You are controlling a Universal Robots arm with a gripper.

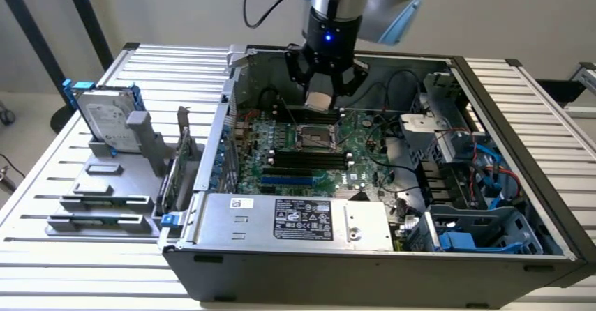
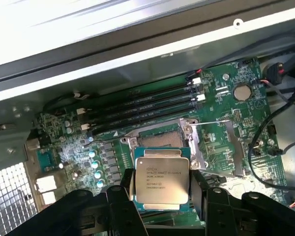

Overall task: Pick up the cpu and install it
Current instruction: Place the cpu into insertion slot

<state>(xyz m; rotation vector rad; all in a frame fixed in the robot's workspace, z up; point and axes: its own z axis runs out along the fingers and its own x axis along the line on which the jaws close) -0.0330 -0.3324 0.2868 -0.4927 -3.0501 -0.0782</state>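
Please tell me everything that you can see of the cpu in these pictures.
The cpu is a small flat square chip. Its top is a silver-grey metal plate with small dark print; a thin green edge shows around it. The claw grips it on two opposite sides with black fingers. It hangs in the air inside the computer case, above the green board, near its open socket, and touches only the claw.

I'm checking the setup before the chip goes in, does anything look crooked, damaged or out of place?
Nothing stands out. The chip sits square between the jaws, above the open socket on the green board. The hard drive stands upright in its grey rack outside the case.
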